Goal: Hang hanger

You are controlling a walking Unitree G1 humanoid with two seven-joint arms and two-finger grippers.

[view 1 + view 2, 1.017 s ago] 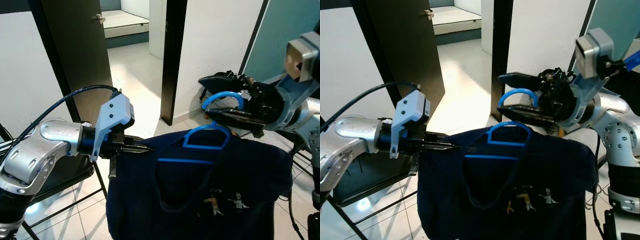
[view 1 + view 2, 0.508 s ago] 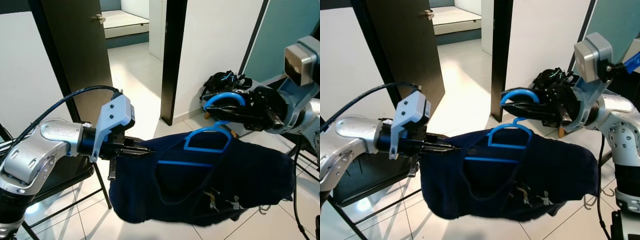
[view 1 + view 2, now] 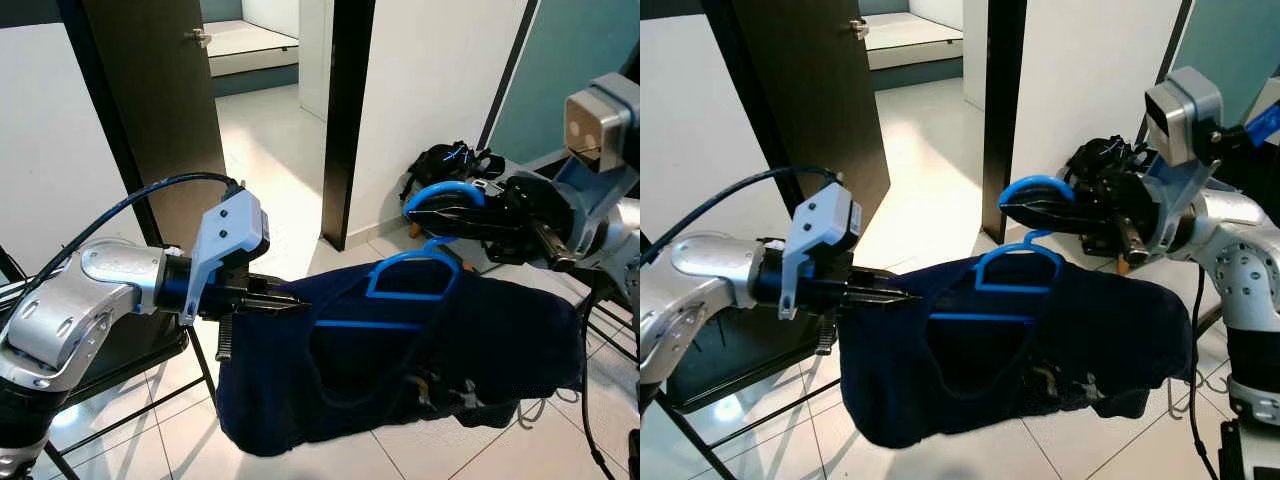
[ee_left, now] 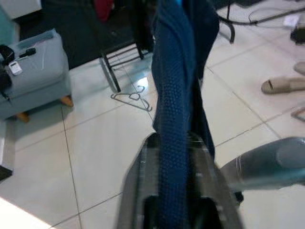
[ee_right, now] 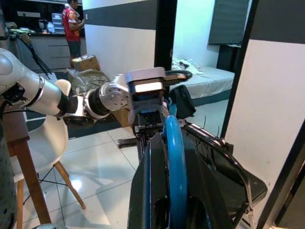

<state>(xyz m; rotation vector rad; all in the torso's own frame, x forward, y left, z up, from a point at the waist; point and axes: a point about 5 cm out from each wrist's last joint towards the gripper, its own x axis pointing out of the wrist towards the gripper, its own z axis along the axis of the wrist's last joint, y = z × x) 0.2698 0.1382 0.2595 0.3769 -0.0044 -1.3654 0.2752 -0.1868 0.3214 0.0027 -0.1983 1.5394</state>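
Observation:
A blue plastic hanger (image 3: 420, 277) carries a dark navy shirt (image 3: 400, 360), held up in the air in front of me. My right gripper (image 3: 425, 214) is shut on the hanger's blue hook (image 5: 174, 162), its black fingers pointing left. My left gripper (image 3: 290, 303) is shut on the shirt's left shoulder edge; in the left wrist view the navy knit cloth (image 4: 174, 143) runs between its fingers. The shirt's lower part bunches up and sags below the hanger bar.
A dark door (image 3: 150, 100) and a black door frame (image 3: 340, 120) stand ahead, with a white wall beside them. A black folding chair (image 3: 130, 370) is at my left. A black bag (image 3: 450, 160) lies by the wall. A person (image 5: 72, 28) stands far off in the right wrist view.
The shirt's lower part has gathered upward and now hangs shorter. My right gripper with the hook has stayed at about the same height. The left gripper has kept its place.

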